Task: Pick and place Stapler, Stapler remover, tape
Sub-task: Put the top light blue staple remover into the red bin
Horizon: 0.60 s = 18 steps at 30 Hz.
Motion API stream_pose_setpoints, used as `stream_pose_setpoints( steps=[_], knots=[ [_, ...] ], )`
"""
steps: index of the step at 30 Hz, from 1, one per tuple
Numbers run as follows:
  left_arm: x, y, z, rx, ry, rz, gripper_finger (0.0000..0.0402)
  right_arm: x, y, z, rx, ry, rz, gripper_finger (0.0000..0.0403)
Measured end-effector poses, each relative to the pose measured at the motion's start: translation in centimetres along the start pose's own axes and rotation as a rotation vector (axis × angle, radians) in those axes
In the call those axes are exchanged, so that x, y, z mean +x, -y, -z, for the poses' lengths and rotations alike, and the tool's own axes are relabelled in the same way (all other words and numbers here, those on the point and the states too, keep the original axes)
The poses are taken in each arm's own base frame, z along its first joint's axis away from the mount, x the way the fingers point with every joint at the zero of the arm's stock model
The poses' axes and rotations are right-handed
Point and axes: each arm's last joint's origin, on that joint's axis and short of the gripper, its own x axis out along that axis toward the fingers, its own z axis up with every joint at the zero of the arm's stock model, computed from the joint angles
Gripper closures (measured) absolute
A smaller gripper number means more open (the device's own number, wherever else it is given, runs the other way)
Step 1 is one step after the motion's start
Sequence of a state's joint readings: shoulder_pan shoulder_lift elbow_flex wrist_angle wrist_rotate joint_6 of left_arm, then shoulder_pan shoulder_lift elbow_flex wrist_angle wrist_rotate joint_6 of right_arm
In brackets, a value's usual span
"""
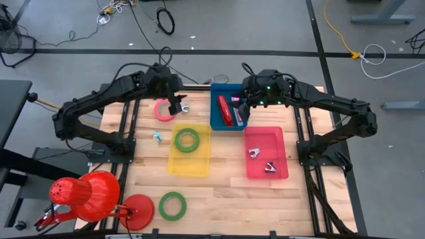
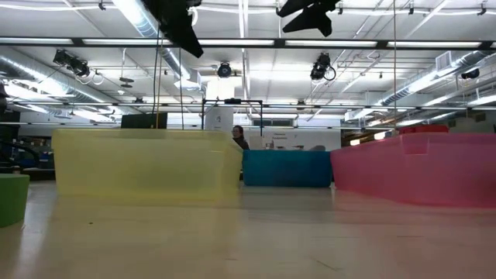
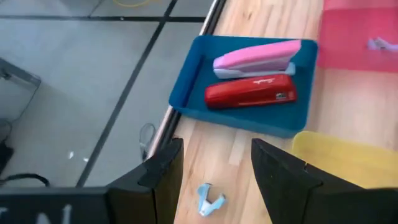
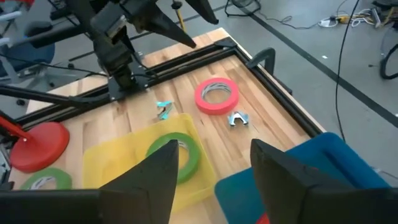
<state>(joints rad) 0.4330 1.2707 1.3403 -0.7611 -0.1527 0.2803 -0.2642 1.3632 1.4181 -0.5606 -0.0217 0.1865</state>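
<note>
A red stapler (image 1: 226, 110) and a pink stapler (image 1: 237, 99) lie in the blue tray (image 1: 216, 123) at the far middle; both also show in the left wrist view, the red stapler (image 3: 252, 92) and the pink one (image 3: 255, 56). A pink tape roll (image 1: 162, 110) and a silvery staple remover (image 1: 184, 106) lie on the table at the far left. My left gripper (image 1: 178, 105) hovers over them, open and empty, with the remover (image 3: 210, 200) below its fingers. My right gripper (image 1: 242, 113) is open and empty above the blue tray.
A yellow tray (image 1: 189, 159) holds a green tape roll (image 1: 187, 139). A red tray (image 1: 265, 169) holds two staple removers. A light-blue remover (image 1: 157, 137) and another green roll (image 1: 172, 206) lie on the wood. A red lamp-like object (image 1: 86, 196) stands near left.
</note>
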Motion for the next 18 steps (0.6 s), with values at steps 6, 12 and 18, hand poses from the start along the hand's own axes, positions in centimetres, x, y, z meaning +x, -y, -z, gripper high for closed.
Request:
stream_pose_setpoints(
  steps=[6,12,18],
  knots=[
    [2.4,-1.2,0.5,0.06,-0.052,0.05,0.0209,0.0,0.1,0.0,0.016,0.008,0.039,0.0233],
    [5.0,-2.0,1.7,0.042,-0.144,0.159,0.0209,0.0,0.1,0.0,0.016,0.005,0.04,0.0266],
    [6.6,-3.2,2.9,0.028,-0.207,0.23,0.0209,0.0,0.2,0.0,-0.012,0.005,0.041,0.0299]
  ],
)
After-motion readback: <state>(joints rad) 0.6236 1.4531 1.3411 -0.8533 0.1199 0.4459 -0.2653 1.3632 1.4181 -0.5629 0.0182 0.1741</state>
